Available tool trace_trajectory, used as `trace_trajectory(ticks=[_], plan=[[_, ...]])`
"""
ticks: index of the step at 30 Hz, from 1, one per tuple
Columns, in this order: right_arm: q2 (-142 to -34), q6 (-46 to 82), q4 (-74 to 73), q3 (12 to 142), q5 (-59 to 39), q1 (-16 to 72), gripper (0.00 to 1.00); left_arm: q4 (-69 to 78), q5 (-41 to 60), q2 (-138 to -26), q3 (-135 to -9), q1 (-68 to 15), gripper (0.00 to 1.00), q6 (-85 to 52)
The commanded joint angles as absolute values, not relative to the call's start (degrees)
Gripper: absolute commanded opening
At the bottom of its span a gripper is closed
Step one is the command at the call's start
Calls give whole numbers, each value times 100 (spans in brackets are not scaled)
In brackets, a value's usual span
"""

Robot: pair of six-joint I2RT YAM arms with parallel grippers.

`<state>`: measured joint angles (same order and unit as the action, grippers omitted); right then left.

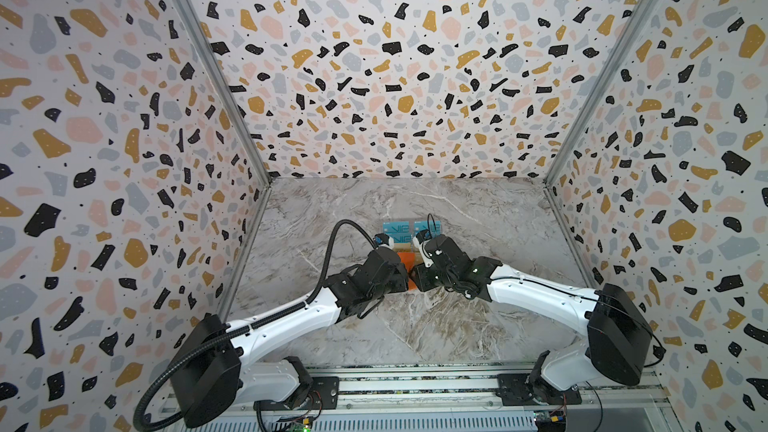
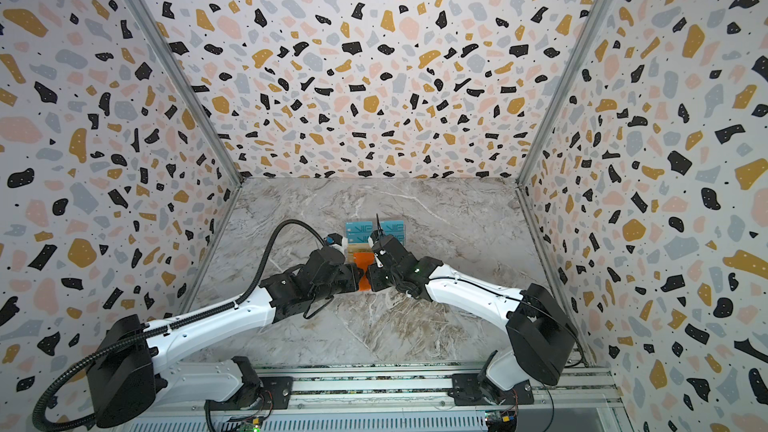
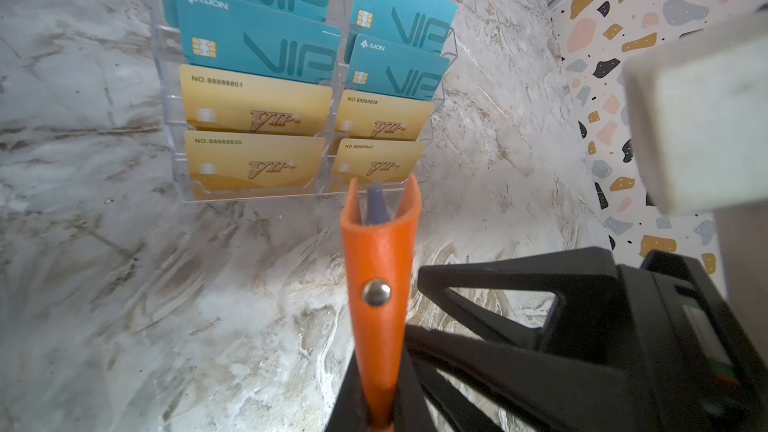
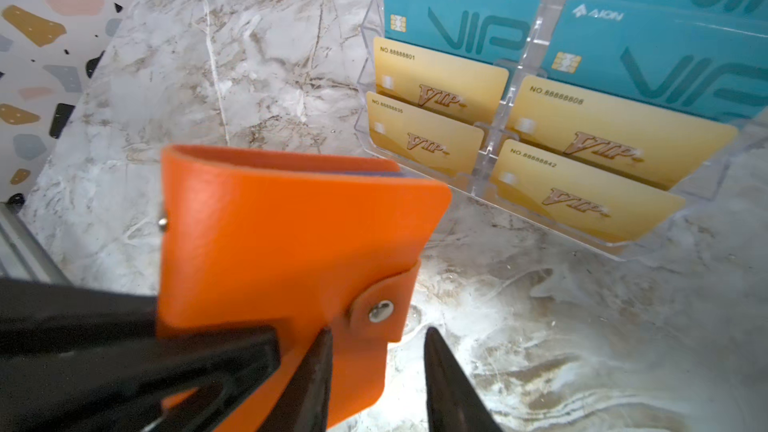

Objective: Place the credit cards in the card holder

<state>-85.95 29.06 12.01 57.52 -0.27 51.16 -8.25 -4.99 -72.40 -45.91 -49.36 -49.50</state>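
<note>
A: State of the left claw [image 3: 376, 405]?
B: Clamped on the card holder [image 4: 291, 234]. The holder stands on edge between its fingers, and the far end gapes toward the stand. Bluish sleeves [image 3: 375, 201] show in that gap.
A: Right claw [image 4: 378, 336]?
B: Fingers apart, gripping nothing. The snap tab [image 4: 381, 311] is just ahead of its tips, and 1 finger overlaps the holder's edge.
A: Where are the credit cards [image 3: 253, 105]?
B: 8 of them sit ahead of both claws, just past the holder, in a clear stand [image 4: 490, 135]. The 4 gold cards are on the nearer tiers and the 4 teal cards [image 3: 257, 43] on the farther ones.
A: Surface?
B: A marble table [image 3: 124, 284] lies under both claws.
</note>
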Motion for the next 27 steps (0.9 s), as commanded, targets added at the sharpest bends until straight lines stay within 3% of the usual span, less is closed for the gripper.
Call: trace_trajectory(ticks=[1,10,16,27], plan=[[-8648,2826,1227,5915,337,5164,34,-407,-221,-7198,-4790,-5037,2,-4850],[-8734,2839,1073,5890,606,5177,20,-308,-53,-7221,-4780,-5053,3,-4834],[-8730,2808,1219,5867,843,5164,4,-390,-167,-7199,-4781,-5050,3,-4875],[-8438,2833,1197,5511,510,4735,0,-420,-179,-7172,-4725,-4989,3,-4956]])
